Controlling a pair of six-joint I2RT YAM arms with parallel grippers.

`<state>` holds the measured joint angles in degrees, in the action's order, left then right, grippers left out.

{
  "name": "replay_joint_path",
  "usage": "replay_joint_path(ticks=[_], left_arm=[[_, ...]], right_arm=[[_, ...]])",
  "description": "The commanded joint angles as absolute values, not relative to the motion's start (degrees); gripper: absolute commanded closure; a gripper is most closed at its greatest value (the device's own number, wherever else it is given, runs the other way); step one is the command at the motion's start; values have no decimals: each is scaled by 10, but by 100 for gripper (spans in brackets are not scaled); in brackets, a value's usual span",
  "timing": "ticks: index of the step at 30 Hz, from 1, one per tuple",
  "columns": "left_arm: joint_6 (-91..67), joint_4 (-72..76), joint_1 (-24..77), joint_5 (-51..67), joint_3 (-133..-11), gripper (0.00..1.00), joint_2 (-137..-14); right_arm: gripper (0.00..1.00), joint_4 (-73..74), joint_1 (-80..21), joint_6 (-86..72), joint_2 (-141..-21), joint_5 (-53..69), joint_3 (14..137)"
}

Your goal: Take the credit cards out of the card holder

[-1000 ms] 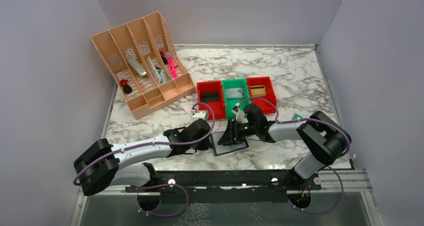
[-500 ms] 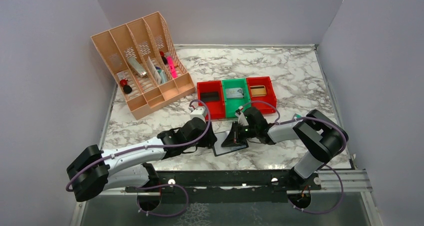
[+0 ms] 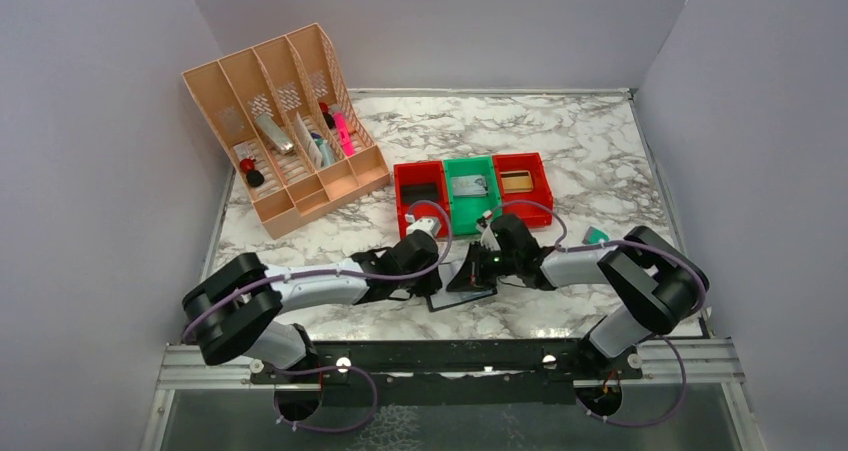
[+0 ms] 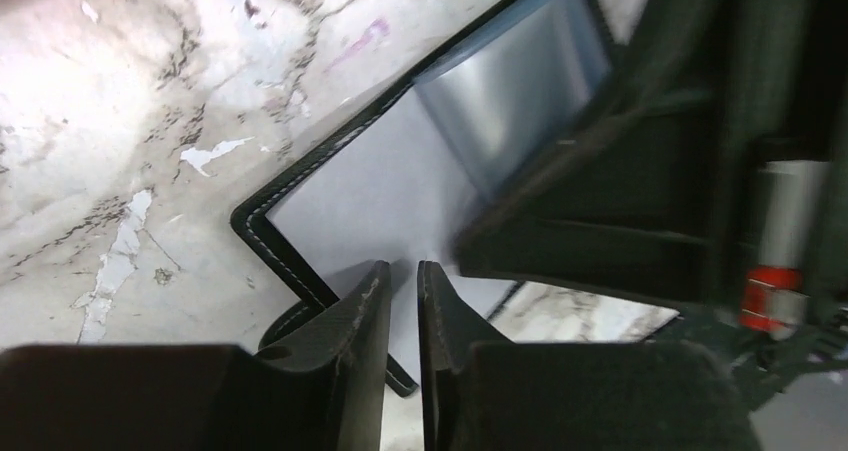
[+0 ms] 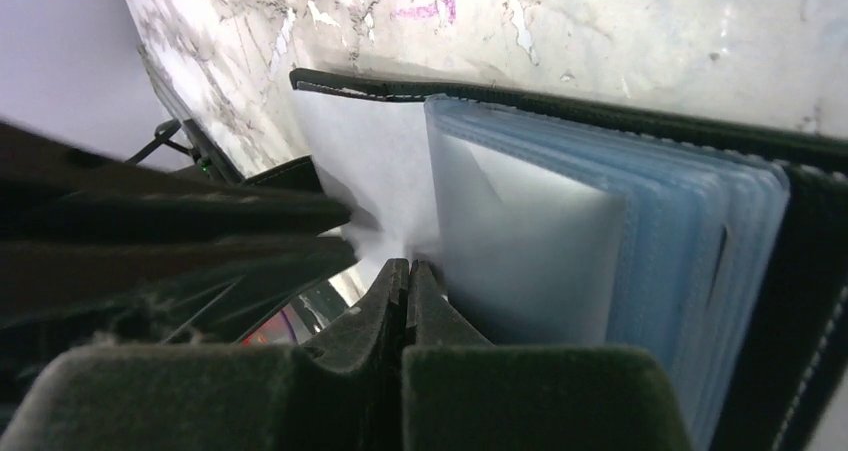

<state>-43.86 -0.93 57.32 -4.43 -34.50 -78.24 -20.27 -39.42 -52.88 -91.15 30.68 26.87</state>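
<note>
The black card holder (image 3: 456,295) lies open on the marble in front of both arms. In the left wrist view its stitched black edge (image 4: 268,237) frames a pale inner panel, with a shiny grey-blue leaf (image 4: 512,79) raised beyond it. In the right wrist view a stack of blue clear sleeves (image 5: 690,231) fans out. No bare credit card shows. My left gripper (image 4: 403,273) has its jaws almost together, tips over the pale panel, nothing between them. My right gripper (image 5: 408,267) is shut at the edge of a pale sleeve leaf and holds it up.
Three bins stand behind the holder: red (image 3: 420,199), green (image 3: 470,189), red (image 3: 522,177). A peach file organizer (image 3: 285,131) with small items stands at the back left. A small teal block (image 3: 597,235) lies behind the right arm.
My left arm has stretched right and forward, bringing its gripper onto the holder's left panel. My right gripper has stayed at the holder, shifting slightly, with one leaf now raised.
</note>
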Motion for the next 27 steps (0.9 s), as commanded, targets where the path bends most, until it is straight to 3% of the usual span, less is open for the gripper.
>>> replay_joint_path(ticks=[1,5,8,10,27], left_arm=[[-435,-59,570,-65,-368,83,-839],[-426,-91,570,-81,-366,84,-839],[-419,-85,570,-74,-363,84,-825],[-411,-85,570,-70,-364,83,-816],[-398,-87,571,-56,-352,76,-773]], right_arm=[[96,-116,-396,-497,-859,276,287],[83,17,-395,-452,-776,185,326],[57,91,-395,-427,-725,94,337],[50,109,-395,-419,-702,67,334],[48,21,-395,-408,-771,211,309]])
